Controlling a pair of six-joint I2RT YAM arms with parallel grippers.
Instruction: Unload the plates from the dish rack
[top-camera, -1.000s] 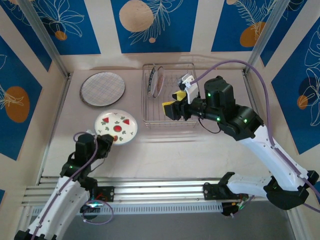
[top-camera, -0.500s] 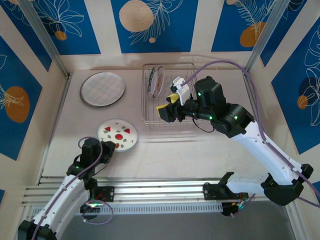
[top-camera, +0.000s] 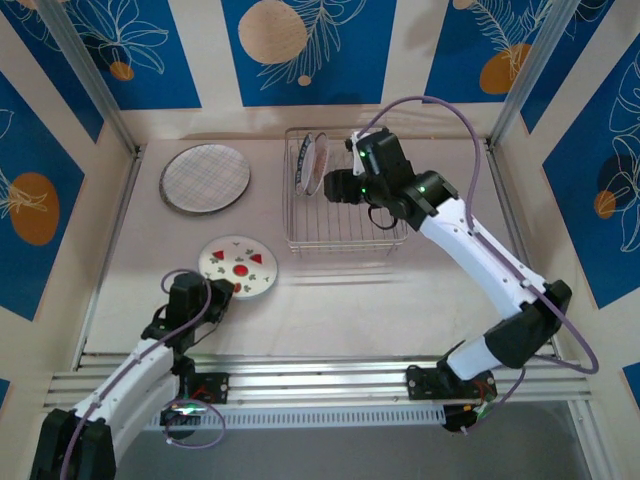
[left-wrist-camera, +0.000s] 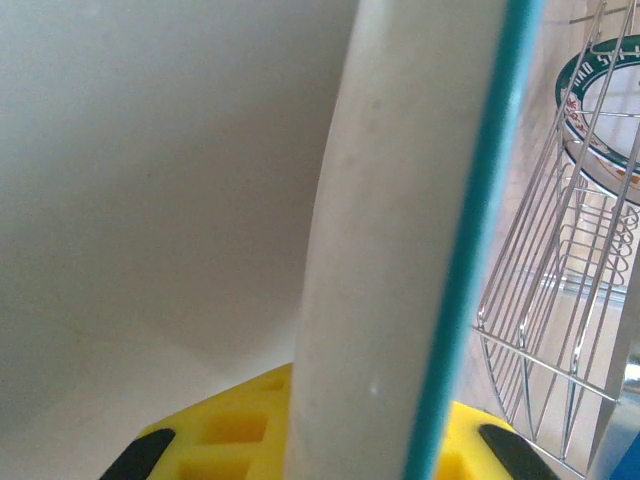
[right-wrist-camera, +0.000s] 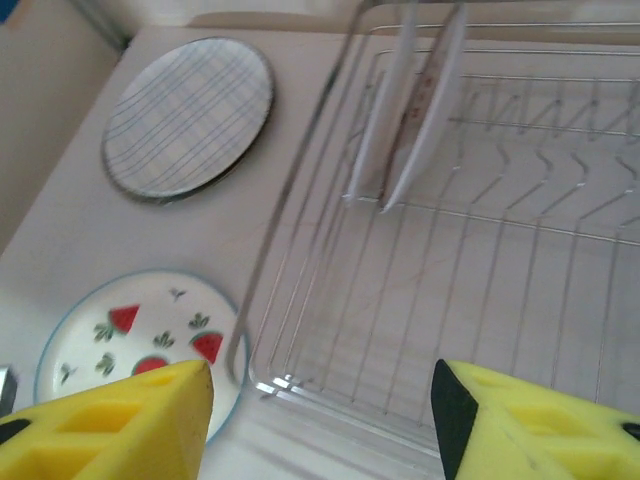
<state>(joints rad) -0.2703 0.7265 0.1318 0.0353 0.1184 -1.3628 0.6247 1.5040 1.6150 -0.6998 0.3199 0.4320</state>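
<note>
The wire dish rack (top-camera: 345, 235) stands at the back centre of the table. Two plates (top-camera: 315, 162) stand on edge in its back-left slots, and they show as thin pale rims (right-wrist-camera: 410, 110) in the right wrist view. My right gripper (top-camera: 335, 187) hovers over the rack just right of them, open (right-wrist-camera: 320, 400) with nothing between its yellow fingers. A white plate with red and green motifs (top-camera: 240, 266) lies low over the table left of the rack. My left gripper (top-camera: 220, 292) is shut on its near rim, and the teal-edged rim (left-wrist-camera: 400, 250) sits between the yellow pads.
A grey checked plate (top-camera: 205, 178) lies flat at the back left. The rack's wire wall (left-wrist-camera: 560, 300) and a dark-green-rimmed plate (left-wrist-camera: 600, 100) show at the right of the left wrist view. Aluminium posts and patterned walls enclose the table.
My right gripper swung back and left over the rack toward the standing plates, its jaws narrowing a little. The left gripper drew the white motif plate slightly nearer.
</note>
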